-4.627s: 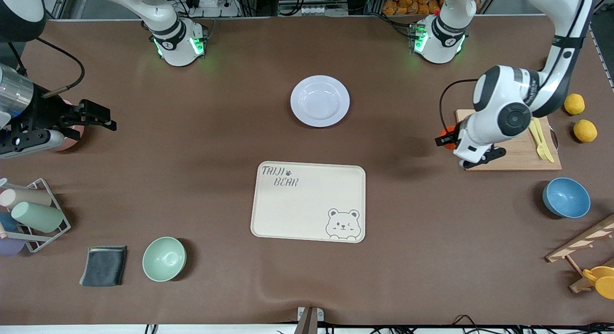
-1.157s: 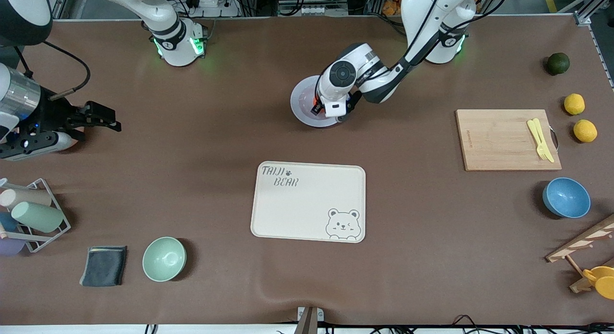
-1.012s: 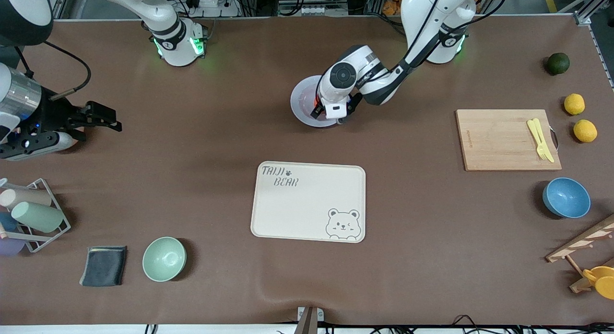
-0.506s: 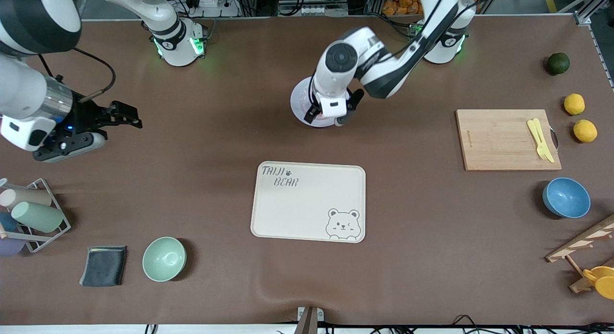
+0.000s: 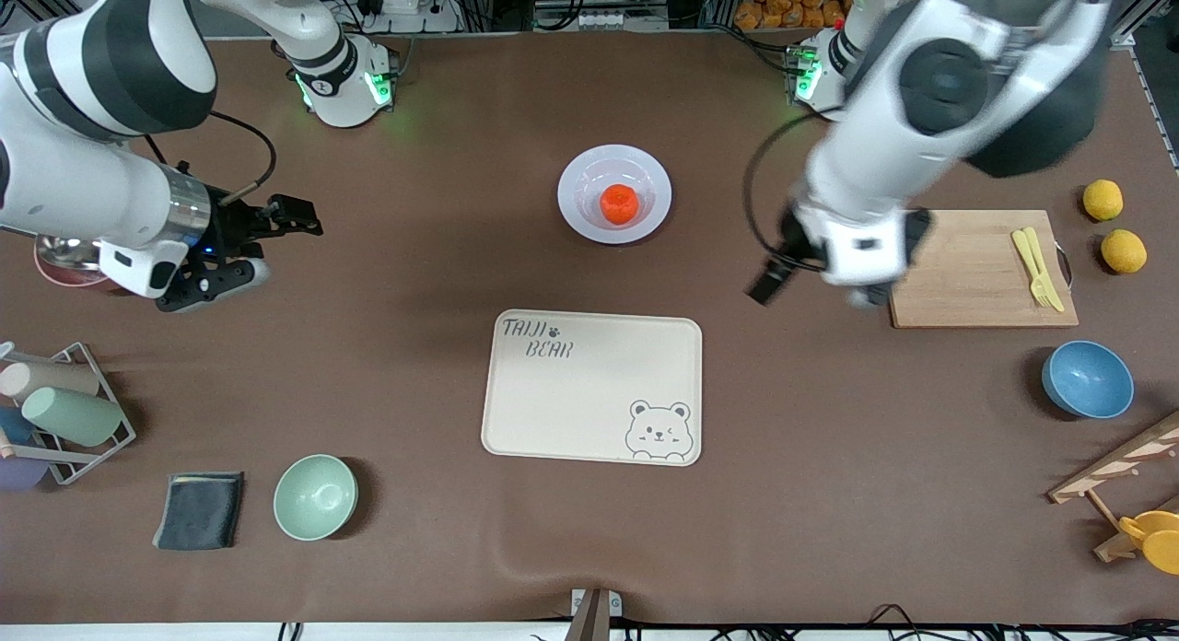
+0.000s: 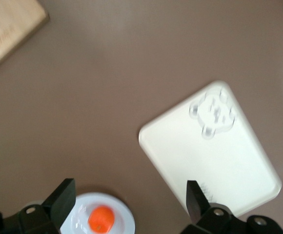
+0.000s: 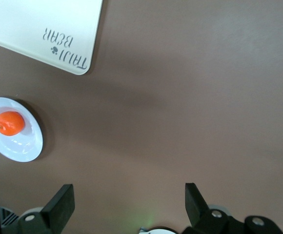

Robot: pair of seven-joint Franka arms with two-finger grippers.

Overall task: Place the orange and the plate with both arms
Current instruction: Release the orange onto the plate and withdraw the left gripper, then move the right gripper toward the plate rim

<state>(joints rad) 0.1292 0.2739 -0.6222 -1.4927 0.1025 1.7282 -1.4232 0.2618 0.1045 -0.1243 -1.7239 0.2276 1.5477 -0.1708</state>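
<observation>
Now the orange (image 5: 619, 203) sits in the plate (image 5: 578, 173). My left claw (image 5: 783, 268) and right claw (image 5: 297, 215) hang wide open, holding nothing.

Lighting's even and bright from overhead, soft shadows under my arms. My left arm (image 5: 921, 134) is motion-blurred, left wrist view's fuzzy too.

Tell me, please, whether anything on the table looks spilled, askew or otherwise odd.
Nothing stands out. The orange sits whole in the plate, which lies flat; the bear tray sits square, nearer the front camera. Both the left gripper and the right gripper are open and empty.
</observation>
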